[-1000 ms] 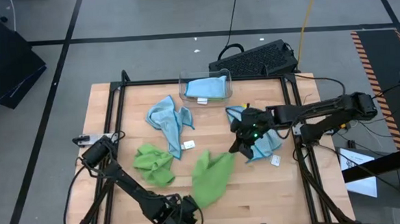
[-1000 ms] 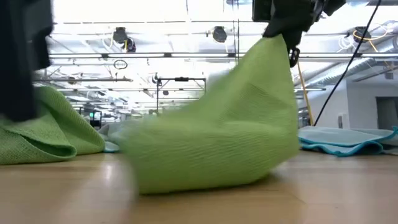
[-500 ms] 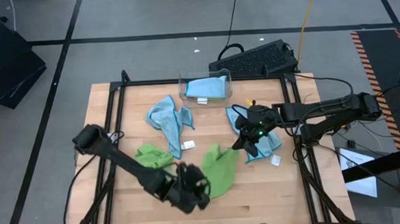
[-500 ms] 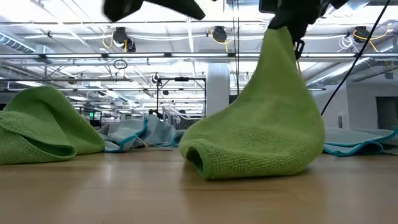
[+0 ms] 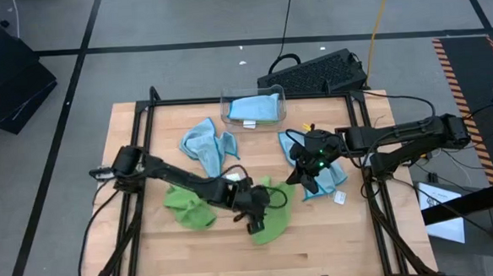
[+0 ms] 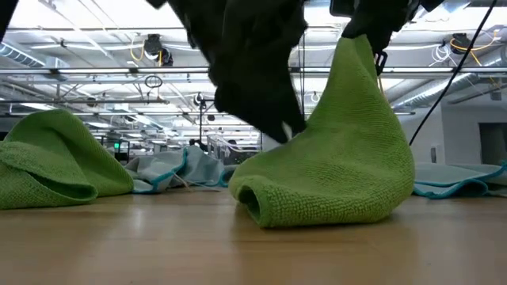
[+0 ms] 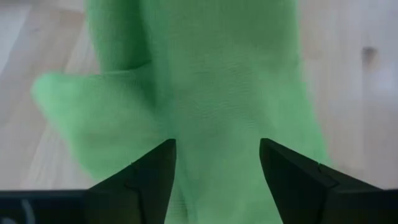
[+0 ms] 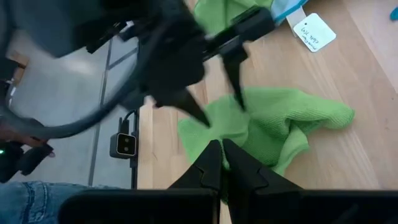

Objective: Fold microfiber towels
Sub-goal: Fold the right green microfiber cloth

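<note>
At six o'clock from the table (image 5: 134, 254) centre we see a lime green towel (image 5: 271, 213), one corner lifted and pinched by the right gripper (image 5: 293, 179), its fingers closed tight on the cloth. Our left gripper (image 5: 257, 212) hangs over the same towel with fingers (image 7: 146, 180) spread apart, cloth between them but not clamped. Another green towel (image 5: 187, 204) lies crumpled at eight o'clock, a blue towel (image 5: 209, 148) at eleven, another blue one (image 5: 329, 174) at three under the right arm. At twelve, a clear bin (image 5: 253, 108) holds a folded blue towel (image 5: 253, 110).
</note>
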Controlling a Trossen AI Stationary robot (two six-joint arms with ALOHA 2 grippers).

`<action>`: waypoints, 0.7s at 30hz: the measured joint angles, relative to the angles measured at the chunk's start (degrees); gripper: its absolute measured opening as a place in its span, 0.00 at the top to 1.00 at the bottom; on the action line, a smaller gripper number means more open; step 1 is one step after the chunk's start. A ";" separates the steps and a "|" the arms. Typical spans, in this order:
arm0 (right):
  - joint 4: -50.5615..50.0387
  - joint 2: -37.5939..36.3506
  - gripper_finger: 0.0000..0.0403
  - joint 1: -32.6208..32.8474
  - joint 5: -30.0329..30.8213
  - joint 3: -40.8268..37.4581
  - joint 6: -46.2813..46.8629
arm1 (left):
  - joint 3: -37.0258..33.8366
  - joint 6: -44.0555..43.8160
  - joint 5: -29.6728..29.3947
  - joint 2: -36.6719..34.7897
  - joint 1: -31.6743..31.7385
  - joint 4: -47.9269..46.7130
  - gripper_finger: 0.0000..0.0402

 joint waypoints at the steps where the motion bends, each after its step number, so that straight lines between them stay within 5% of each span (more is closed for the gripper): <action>1: 0.01 -0.02 1.00 -0.01 0.00 0.00 -0.06 | -0.67 0.06 0.10 -0.04 0.56 -0.09 0.42; 4: -0.18 -0.02 1.00 -0.01 0.00 0.00 -0.30 | -2.55 -0.43 1.65 -0.04 2.01 1.67 0.47; 10: -0.59 -0.02 1.00 -0.59 0.17 0.00 -1.49 | -6.60 0.12 15.86 -0.09 3.00 8.62 0.64; 18: -2.34 -0.02 1.00 -2.96 0.00 0.00 -1.62 | -6.18 -6.84 17.39 -0.07 1.73 6.68 0.95; 21: -2.65 -0.02 1.00 -4.10 0.17 0.00 -1.53 | -5.60 -9.94 18.10 -2.25 1.90 6.38 0.98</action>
